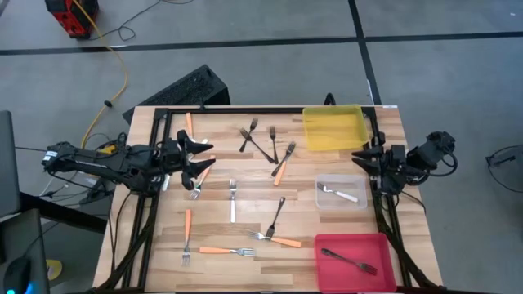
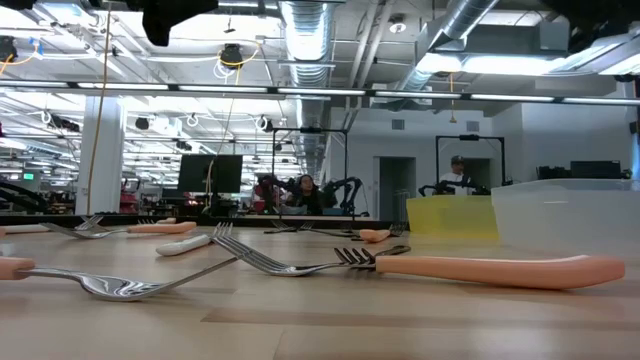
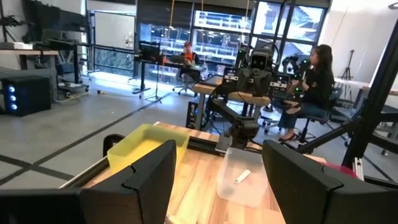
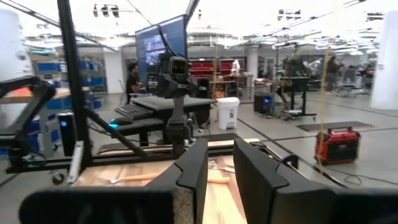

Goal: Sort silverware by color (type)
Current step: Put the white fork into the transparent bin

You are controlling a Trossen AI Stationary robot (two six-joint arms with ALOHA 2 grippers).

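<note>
Forks lie scattered flat on the wooden table (image 1: 245, 269). Orange-handled ones (image 1: 283, 163) (image 1: 225, 251) (image 1: 187, 233), dark ones (image 1: 249, 135) (image 1: 275, 216) and a pale one (image 1: 233, 200) show in the high view. A pale fork (image 1: 339, 193) lies in the clear bin (image 1: 320, 204), and a dark fork (image 1: 351, 261) lies in the red bin (image 1: 327, 243). The yellow bin (image 1: 333, 128) stands at the far right. My left gripper (image 1: 206, 158) hangs open above the table's left side, over an orange-handled fork (image 1: 201, 175). My right gripper (image 1: 359, 157) hovers at the right edge, its fingers a little apart and holding nothing.
A black frame (image 1: 245, 109) runs along the table's far and side edges. In the low view an orange-handled fork (image 2: 500, 268) and a metal fork (image 2: 130, 285) lie close to the near edge. People sit at desks in the room beyond.
</note>
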